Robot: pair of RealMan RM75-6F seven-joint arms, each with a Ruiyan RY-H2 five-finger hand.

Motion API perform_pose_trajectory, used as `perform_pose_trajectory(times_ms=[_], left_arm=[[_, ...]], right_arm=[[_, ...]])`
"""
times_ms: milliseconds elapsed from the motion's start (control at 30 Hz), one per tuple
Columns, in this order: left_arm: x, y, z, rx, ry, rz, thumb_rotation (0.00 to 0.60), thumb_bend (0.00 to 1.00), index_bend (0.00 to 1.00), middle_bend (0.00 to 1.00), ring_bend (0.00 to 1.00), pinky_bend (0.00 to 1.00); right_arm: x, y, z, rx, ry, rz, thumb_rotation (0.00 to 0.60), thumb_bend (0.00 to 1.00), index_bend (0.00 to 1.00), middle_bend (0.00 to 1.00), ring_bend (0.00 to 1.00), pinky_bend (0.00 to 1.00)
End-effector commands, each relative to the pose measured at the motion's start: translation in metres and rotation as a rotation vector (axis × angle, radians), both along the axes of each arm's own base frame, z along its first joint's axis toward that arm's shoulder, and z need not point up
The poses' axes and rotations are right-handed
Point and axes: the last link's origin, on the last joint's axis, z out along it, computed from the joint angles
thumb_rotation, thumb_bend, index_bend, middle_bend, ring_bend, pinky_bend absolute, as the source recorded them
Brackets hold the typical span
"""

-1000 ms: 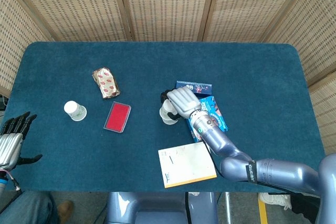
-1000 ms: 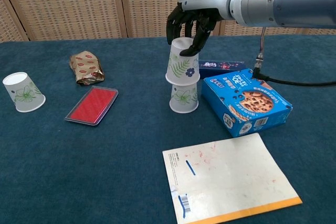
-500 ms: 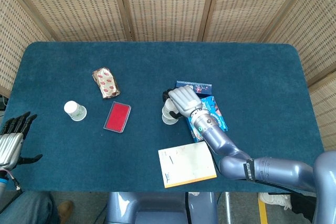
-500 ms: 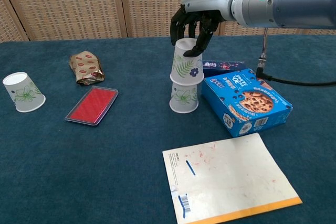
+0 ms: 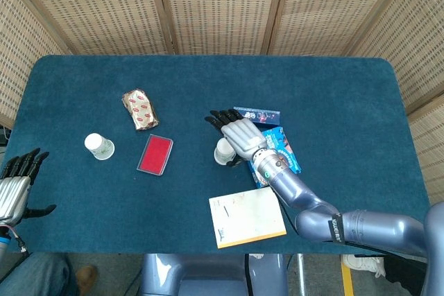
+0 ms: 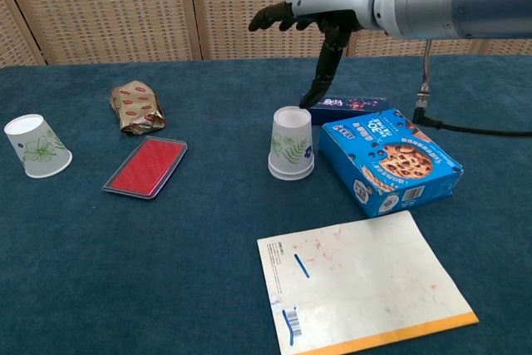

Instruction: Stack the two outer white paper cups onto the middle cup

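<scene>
Right hand (image 6: 309, 18) spread wide above middle stack (image 6: 291, 144), holding nothing, clear of the rim so the nested cup sits free. Stack upside down on counter (image 6: 166, 272), just beside cookie box (image 6: 389, 160). Looks fully seated, though nesting seam hard to tell. Left cup (image 6: 36, 146) well apart near left edge, untouched. Left hand (image 5: 15, 186) open, idle at counter corner; next grab probably its job.
</scene>
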Motion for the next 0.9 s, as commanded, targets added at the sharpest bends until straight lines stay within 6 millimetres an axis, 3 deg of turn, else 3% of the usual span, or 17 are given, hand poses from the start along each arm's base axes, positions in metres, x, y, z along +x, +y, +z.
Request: perform_pose_trajectory(times_ms=[33,267,467,633,800,900], left_arm=[[0.0,0.001,0.0,0.002,0.0,-0.006,0.6,0.0,0.0,0.0,0.0,0.0],[0.001,0.011,-0.002,0.009,0.009,-0.048,0.6,0.0,0.0,0.0,0.0,0.0],[-0.003,0.047,-0.003,0.027,0.095,-0.151,0.6,0.0,0.0,0.0,0.0,0.0],[-0.012,0.093,-0.005,0.023,0.178,-0.267,0.6,0.0,0.0,0.0,0.0,0.0],[-0.032,0.114,-0.019,-0.053,0.182,-0.318,0.6,0.0,0.0,0.0,0.0,0.05],[-0.037,0.122,-0.026,-0.091,0.18,-0.32,0.6,0.0,0.02,0.02,0.02,0.08]], right_arm=[[-0.014,0.002,0.014,-0.051,0.023,0.023,0.6,0.0,0.0,0.0,0.0,0.0],[-0.065,0.002,0.039,-0.162,0.147,0.094,0.6,0.0,0.0,0.0,0.0,0.0],[-0.128,0.016,0.068,-0.254,0.204,0.191,0.6,0.0,0.0,0.0,0.0,0.0],[-0.184,0.058,0.094,-0.333,0.2,0.246,0.6,0.0,0.0,0.0,0.0,0.0],[-0.209,0.107,0.098,-0.374,0.2,0.168,0.6,0.0,0.0,0.0,0.0,0.0],[-0.215,0.123,0.1,-0.402,0.181,0.127,0.6,0.0,0.0,0.0,0.0,0.0]])
